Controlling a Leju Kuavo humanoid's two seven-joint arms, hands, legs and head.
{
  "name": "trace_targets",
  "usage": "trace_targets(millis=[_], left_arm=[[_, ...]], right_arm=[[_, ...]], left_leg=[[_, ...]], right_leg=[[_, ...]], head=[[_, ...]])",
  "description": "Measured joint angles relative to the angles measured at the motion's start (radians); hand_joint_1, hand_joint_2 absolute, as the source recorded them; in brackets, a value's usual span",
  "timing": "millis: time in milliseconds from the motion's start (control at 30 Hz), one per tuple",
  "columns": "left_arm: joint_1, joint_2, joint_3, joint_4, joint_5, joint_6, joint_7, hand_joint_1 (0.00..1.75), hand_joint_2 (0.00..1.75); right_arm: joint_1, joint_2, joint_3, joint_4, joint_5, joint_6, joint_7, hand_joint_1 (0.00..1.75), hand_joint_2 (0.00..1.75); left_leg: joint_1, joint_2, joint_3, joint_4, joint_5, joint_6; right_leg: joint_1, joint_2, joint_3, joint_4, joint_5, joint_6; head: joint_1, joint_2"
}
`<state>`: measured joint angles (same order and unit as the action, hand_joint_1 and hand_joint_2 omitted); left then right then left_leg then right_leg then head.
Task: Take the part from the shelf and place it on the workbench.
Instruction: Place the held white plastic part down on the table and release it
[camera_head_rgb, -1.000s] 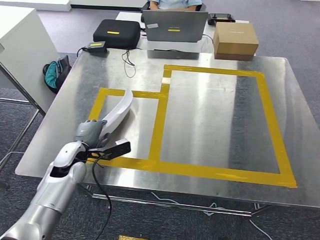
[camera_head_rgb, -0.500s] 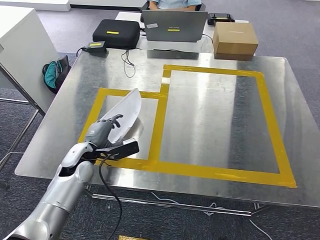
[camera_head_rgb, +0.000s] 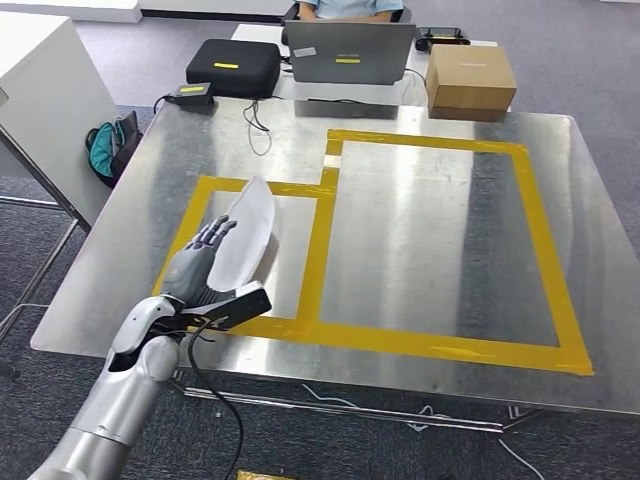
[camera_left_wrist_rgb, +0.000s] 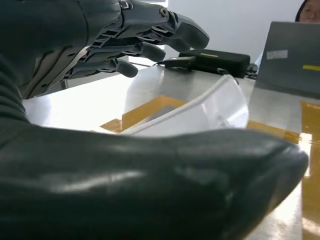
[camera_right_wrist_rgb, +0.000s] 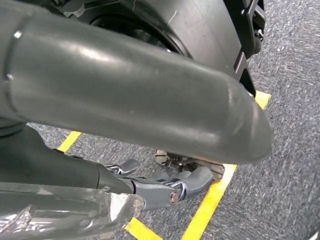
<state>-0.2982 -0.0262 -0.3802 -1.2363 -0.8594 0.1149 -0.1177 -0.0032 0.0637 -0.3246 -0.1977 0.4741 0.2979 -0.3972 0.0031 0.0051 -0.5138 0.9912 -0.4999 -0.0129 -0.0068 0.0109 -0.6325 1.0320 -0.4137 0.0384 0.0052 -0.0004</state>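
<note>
Released since a moment ago, the part (camera_head_rgb: 243, 235), a long, curved, translucent white shell, lies on the surface (camera_head_rgb: 423, 230) inside the smaller yellow-taped box; left hand (camera_head_rgb: 195, 262) beside it, fingers spread.

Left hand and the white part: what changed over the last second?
The left hand let go of the white curved part: its fingers, wrapped on it a second ago, now stretch out beside it. The part tipped from edge-up to lying in the small yellow-taped square on the workbench. Laptop and cardboard box stayed put.
</note>
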Motion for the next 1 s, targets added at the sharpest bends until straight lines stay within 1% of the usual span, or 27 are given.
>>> trace_targets(millis=[67,133,167,233,267,300,333,367,400,433,467,500,533,567,600,633,667,733,767,800,833,867,900,933,967,1000], left_arm=[[0.040,0.010,0.003,-0.038,0.030,0.014,-0.038,0.00,0.00],[0.105,0.025,0.004,-0.106,0.057,0.024,-0.075,0.00,0.00],[0.145,0.034,0.004,-0.149,0.071,0.030,-0.093,0.00,0.00],[0.224,0.052,0.006,-0.237,0.097,0.045,-0.125,0.00,0.00],[0.264,0.063,0.010,-0.279,0.110,0.056,-0.141,0.00,0.00],[0.304,0.074,0.015,-0.320,0.121,0.071,-0.155,0.00,0.00],[0.346,0.088,0.024,-0.359,0.134,0.090,-0.168,0.00,0.00],[0.390,0.102,0.035,-0.396,0.148,0.112,-0.179,0.00,0.00],[0.434,0.116,0.048,-0.430,0.164,0.137,-0.189,0.00,0.00],[0.475,0.128,0.062,-0.461,0.183,0.163,-0.197,0.00,0.00],[0.515,0.138,0.078,-0.489,0.204,0.187,-0.204,0.00,0.00],[0.552,0.145,0.097,-0.515,0.228,0.209,-0.212,0.00,0.00],[0.586,0.149,0.117,-0.540,0.254,0.229,-0.221,0.00,0.00],[0.618,0.151,0.141,-0.565,0.281,0.244,-0.232,0.00,0.00],[0.647,0.151,0.166,-0.587,0.307,0.256,-0.245,0.00,0.00],[0.673,0.146,0.192,-0.606,0.330,0.262,-0.260,0.00,0.00],[0.695,0.138,0.220,-0.623,0.353,0.263,-0.277,0.00,0.00],[0.732,0.109,0.285,-0.647,0.392,0.251,-0.315,0.00,0.00],[0.747,0.091,0.321,-0.656,0.410,0.240,-0.333,0.00,0.00],[0.759,0.070,0.359,-0.664,0.429,0.223,-0.350,0.00,0.00],[0.768,0.047,0.397,-0.669,0.449,0.202,-0.366,0.00,0.00],[0.774,0.019,0.437,-0.672,0.467,0.172,-0.382,0.00,0.00],[0.776,-0.013,0.483,-0.674,0.480,0.134,-0.399,0.00,0.00],[0.777,-0.046,0.531,-0.674,0.485,0.093,-0.415,0.00,0.00],[0.775,-0.081,0.582,-0.675,0.483,0.050,-0.429,0.00,0.00],[0.771,-0.113,0.633,-0.674,0.480,0.015,-0.436,0.00,0.00]], right_arm=[[0.005,0.000,0.000,0.001,-0.008,-0.004,-0.009,0.00,0.00],[0.011,0.000,0.000,0.003,-0.018,-0.010,-0.016,0.00,0.00],[0.014,0.000,0.000,0.004,-0.022,-0.012,-0.018,0.00,0.00],[0.021,-0.002,-0.001,0.007,-0.029,-0.016,-0.021,0.00,0.00],[0.024,-0.003,-0.001,0.009,-0.033,-0.017,-0.024,0.00,0.00],[0.026,-0.004,-0.002,0.010,-0.037,-0.018,-0.027,0.00,0.00],[0.029,-0.005,-0.003,0.012,-0.040,-0.019,-0.031,0.00,0.00],[0.032,-0.006,-0.003,0.014,-0.044,-0.021,-0.037,0.00,0.00],[0.035,-0.006,-0.004,0.016,-0.048,-0.023,-0.043,0.00,0.00],[0.039,-0.008,-0.006,0.018,-0.053,-0.027,-0.050,0.00,0.00],[0.043,-0.009,-0.008,0.019,-0.056,-0.031,-0.057,0.00,0.00],[0.047,-0.010,-0.010,0.021,-0.059,-0.035,-0.065,0.00,0.00],[0.049,-0.012,-0.011,0.024,-0.062,-0.040,-0.073,0.00,0.00],[0.048,-0.013,-0.012,0.029,-0.063,-0.046,-0.082,0.00,0.00],[0.047,-0.013,-0.012,0.034,-0.064,-0.052,-0.093,0.00,0.00],[0.043,-0.014,-0.012,0.043,-0.065,-0.061,-0.107,0.00,0.00],[0.039,-0.014,-0.012,0.055,-0.064,-0.070,-0.123,0.00,0.00],[0.031,-0.019,-0.012,0.084,-0.064,-0.090,-0.158,0.00,0.00],[0.028,-0.021,-0.012,0.098,-0.065,-0.098,-0.171,0.00,0.00],[0.026,-0.023,-0.012,0.110,-0.066,-0.103,-0.180,0.00,0.00],[0.024,-0.024,-0.012,0.119,-0.068,-0.107,-0.184,0.00,0.00],[0.023,-0.025,-0.012,0.127,-0.071,-0.109,-0.187,0.00,0.00],[0.022,-0.026,-0.011,0.134,-0.074,-0.111,-0.189,0.00,0.00],[0.022,-0.026,-0.010,0.140,-0.076,-0.114,-0.191,0.00,0.00],[0.021,-0.026,-0.008,0.146,-0.077,-0.119,-0.193,0.00,0.00],[0.020,-0.026,-0.005,0.151,-0.076,-0.124,-0.193,0.00,0.00]], left_leg=[[-0.002,0.000,0.000,0.001,-0.002,0.004],[-0.005,0.001,0.000,0.001,-0.003,0.007],[-0.006,0.001,0.001,0.000,-0.001,0.011],[-0.002,0.005,0.006,-0.014,0.011,0.019],[0.003,0.007,0.009,-0.022,0.019,0.023],[0.008,0.010,0.012,-0.030,0.025,0.025],[0.011,0.012,0.013,-0.033,0.027,0.026],[0.013,0.015,0.013,-0.033,0.028,0.027],[0.014,0.017,0.013,-0.033,0.027,0.027],[0.015,0.019,0.013,-0.032,0.027,0.025],[0.018,0.019,0.013,-0.031,0.025,0.022],[0.023,0.019,0.014,-0.029,0.023,0.017],[0.027,0.018,0.014,-0.024,0.020,0.010],[0.029,0.017,0.011,-0.019,0.016,0.001],[0.028,0.016,0.009,-0.014,0.013,-0.008],[0.026,0.015,0.007,-0.008,0.011,-0.015],[0.024,0.014,0.005,-0.006,0.012,-0.021],[0.026,0.013,0.004,-0.001,0.009,-0.030],[0.028,0.012,-0.002,0.012,-0.007,-0.033],[0.028,0.009,-0.016,0.044,-0.036,-0.034],[0.026,0.007,-0.039,0.097,-0.077,-0.033],[0.024,0.005,-0.066,0.165,-0.121,-0.031],[0.022,0.003,-0.092,0.231,-0.154,-0.029],[0.020,0.002,-0.106,0.275,-0.169,-0.025],[0.018,0.001,-0.103,0.285,-0.162,-0.020],[0.016,0.001,-0.082,0.259,-0.136,-0.013]], right_leg=[[-0.002,0.001,0.000,-0.001,0.001,0.002],[-0.005,0.002,0.001,-0.002,0.001,0.004],[-0.006,0.002,0.002,-0.005,0.003,0.007],[-0.004,0.002,0.002,-0.009,0.002,0.016],[-0.002,0.000,-0.004,0.003,-0.011,0.020],[-0.002,-0.001,-0.017,0.037,-0.036,0.024],[-0.004,-0.003,-0.040,0.092,-0.071,0.028],[-0.007,-0.004,-0.067,0.163,-0.106,0.032],[-0.010,-0.005,-0.090,0.225,-0.130,0.036],[-0.013,-0.005,-0.102,0.260,-0.137,0.041],[-0.017,-0.006,-0.094,0.256,-0.125,0.045],[-0.020,-0.007,-0.065,0.208,-0.097,0.050],[-0.024,-0.010,-0.024,0.138,-0.070,0.056],[-0.026,-0.011,0.017,0.074,-0.052,0.062],[-0.027,-0.010,0.045,0.029,-0.044,0.061],[-0.027,-0.008,0.057,0.011,-0.049,0.054],[-0.025,-0.004,0.058,0.013,-0.054,0.043],[-0.025,-0.001,0.048,0.015,-0.055,0.018],[-0.024,-0.001,0.044,0.015,-0.051,0.008],[-0.023,-0.001,0.038,0.015,-0.046,-0.001],[-0.021,-0.001,0.030,0.014,-0.040,-0.009],[-0.019,-0.001,0.021,0.014,-0.034,-0.015],[-0.016,-0.001,0.011,0.014,-0.027,-0.020],[-0.012,-0.001,0.001,0.014,-0.020,-0.022],[-0.009,-0.001,-0.009,0.014,-0.012,-0.022],[-0.006,0.000,-0.019,0.014,-0.004,-0.022]], head=[[0.000,0.000],[0.000,0.000],[-0.001,0.000],[0.000,0.000],[0.003,0.000],[0.007,0.000],[0.010,0.000],[0.012,0.000],[0.012,0.000],[0.012,0.000],[0.012,0.000],[0.012,0.000],[0.012,0.000],[0.014,0.000],[0.016,0.000],[0.016,0.000],[0.015,0.000],[0.009,0.000],[0.007,0.000],[0.005,0.000],[0.004,0.000],[0.002,0.000],[0.001,0.000],[0.001,0.000],[0.001,0.000],[0.001,0.000]])
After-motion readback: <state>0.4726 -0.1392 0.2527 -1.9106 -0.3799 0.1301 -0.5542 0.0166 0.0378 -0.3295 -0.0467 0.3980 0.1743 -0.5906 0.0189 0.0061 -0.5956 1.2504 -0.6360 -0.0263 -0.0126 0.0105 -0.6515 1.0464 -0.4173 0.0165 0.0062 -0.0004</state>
